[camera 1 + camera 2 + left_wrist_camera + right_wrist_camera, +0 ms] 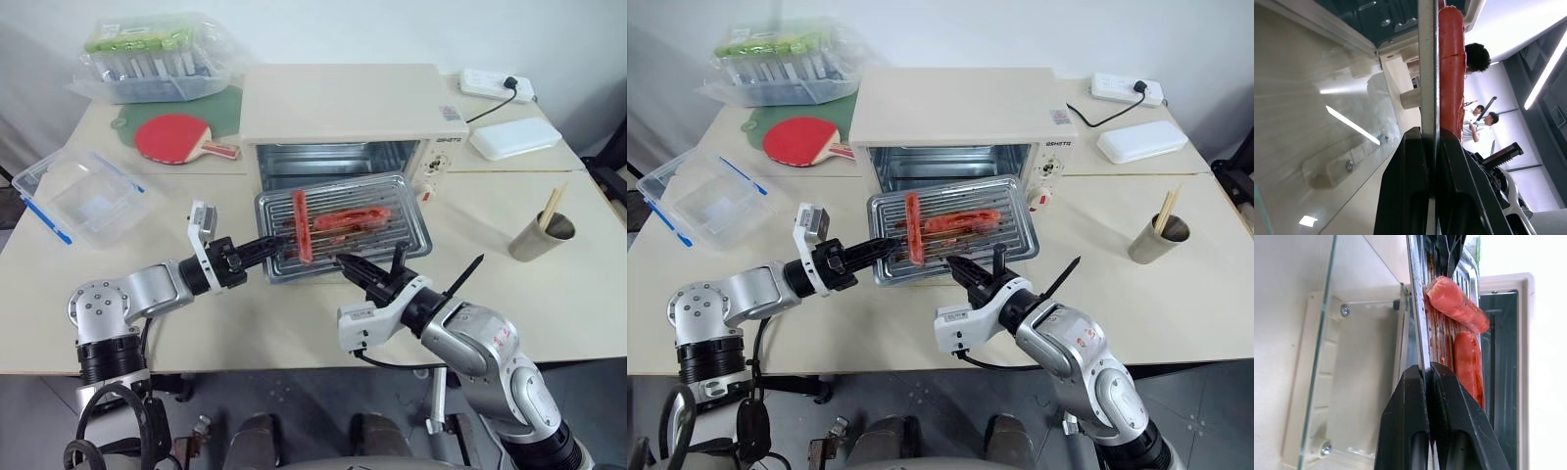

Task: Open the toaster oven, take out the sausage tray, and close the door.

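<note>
The right gripper (345, 260) was clamped on the near rim of the sausage tray (411, 211), at about its middle, as the right wrist view confirmed with the rim pinched between both black fingers. The left gripper (277, 243) was likewise clenched on the tray's left near corner; the left wrist view showed the metal edge gripped, with a sausage (1451, 68) just beyond. The tray was held clear of the table (549, 304), above the lowered door (1359, 372), its long axis running across the robot from left to right. It lay immediately in front of the toaster oven (338, 103), whose cavity stood open behind it. Judgement: the tray is out and held by both arms; it must be carried sideways or nearer, clear of the door, before that can be shut. A tilt could roll the sausages.
</note>
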Robot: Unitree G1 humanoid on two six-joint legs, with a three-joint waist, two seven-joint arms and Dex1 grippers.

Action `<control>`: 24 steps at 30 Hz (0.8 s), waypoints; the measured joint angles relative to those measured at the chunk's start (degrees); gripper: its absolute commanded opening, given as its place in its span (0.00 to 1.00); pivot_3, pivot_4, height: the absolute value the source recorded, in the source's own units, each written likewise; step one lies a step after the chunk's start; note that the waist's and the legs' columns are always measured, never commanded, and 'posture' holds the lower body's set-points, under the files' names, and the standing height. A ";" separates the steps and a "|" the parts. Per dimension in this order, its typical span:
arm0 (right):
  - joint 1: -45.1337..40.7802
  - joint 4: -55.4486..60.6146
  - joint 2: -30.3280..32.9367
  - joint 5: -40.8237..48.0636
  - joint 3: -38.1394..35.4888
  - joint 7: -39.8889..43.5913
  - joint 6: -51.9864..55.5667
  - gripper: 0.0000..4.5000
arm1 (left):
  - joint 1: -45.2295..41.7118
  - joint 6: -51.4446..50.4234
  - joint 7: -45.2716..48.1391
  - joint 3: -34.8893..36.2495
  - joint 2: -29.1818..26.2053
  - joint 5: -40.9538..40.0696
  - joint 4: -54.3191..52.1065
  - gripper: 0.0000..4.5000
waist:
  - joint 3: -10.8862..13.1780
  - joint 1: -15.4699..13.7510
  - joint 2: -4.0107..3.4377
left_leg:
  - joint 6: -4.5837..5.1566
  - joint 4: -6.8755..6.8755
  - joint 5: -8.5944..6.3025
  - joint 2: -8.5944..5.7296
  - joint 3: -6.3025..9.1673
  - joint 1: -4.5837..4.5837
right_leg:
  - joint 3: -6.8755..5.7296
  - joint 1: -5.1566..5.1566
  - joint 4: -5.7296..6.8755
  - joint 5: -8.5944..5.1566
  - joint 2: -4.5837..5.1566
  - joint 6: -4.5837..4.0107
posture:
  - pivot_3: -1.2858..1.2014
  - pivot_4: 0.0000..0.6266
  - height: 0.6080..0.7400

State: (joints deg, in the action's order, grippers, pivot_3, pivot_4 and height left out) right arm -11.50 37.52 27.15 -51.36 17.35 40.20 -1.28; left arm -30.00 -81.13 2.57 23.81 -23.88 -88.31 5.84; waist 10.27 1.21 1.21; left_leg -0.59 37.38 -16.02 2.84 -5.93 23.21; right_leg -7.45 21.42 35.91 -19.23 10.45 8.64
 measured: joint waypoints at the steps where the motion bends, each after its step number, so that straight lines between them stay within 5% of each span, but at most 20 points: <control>1: 0.14 0.13 -0.10 0.19 0.00 0.26 0.03 0.06 | 0.21 -0.02 -0.81 -0.20 -0.30 -1.17 0.30 0.00 | 0.00 0.00 0.00 | 0.00 0.00 0.00 0.00 0.05 0.00 | 0.00 0.00 0.00 0.00 0.00 0.00 | 0.52 0.24 1.00; 7: -0.04 0.15 0.22 5.22 -0.28 2.29 0.07 0.43 | 2.15 0.02 -4.65 -2.67 -3.50 -6.68 1.24 0.00 | 0.00 0.01 0.00 | 0.00 0.00 0.00 0.00 0.22 -0.02 | 0.02 -0.01 0.00 0.00 0.00 0.00 | 0.52 0.24 1.00; 15: 0.79 0.32 8.05 25.41 -2.37 5.97 -8.80 0.99 | 4.94 2.16 -9.02 -6.87 -8.12 -11.78 1.84 0.00 | 0.00 -0.77 0.00 | 0.01 0.01 0.00 -0.02 0.23 -0.04 | 0.08 -0.05 -0.05 0.00 0.00 0.00 | 0.52 0.24 1.00; 24: 1.80 -0.26 20.76 55.37 -12.21 20.59 1.59 0.99 | 9.34 5.89 -10.68 -8.94 -13.57 -20.64 2.87 0.00 | 0.01 -1.27 0.02 | 0.06 0.15 -0.03 -0.02 0.29 -0.06 | 0.09 -0.20 -0.10 0.00 0.00 0.00 | 0.52 0.24 1.00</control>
State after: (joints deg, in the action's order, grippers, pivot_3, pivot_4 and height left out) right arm -9.69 37.26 47.90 4.01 5.14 60.79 0.31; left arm -20.66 -75.24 -8.10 14.87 -37.44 -108.96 8.71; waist 10.28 -0.06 1.22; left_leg -0.53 37.54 -16.05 2.81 -5.64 23.15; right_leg -7.37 21.23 35.81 -19.23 10.44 8.64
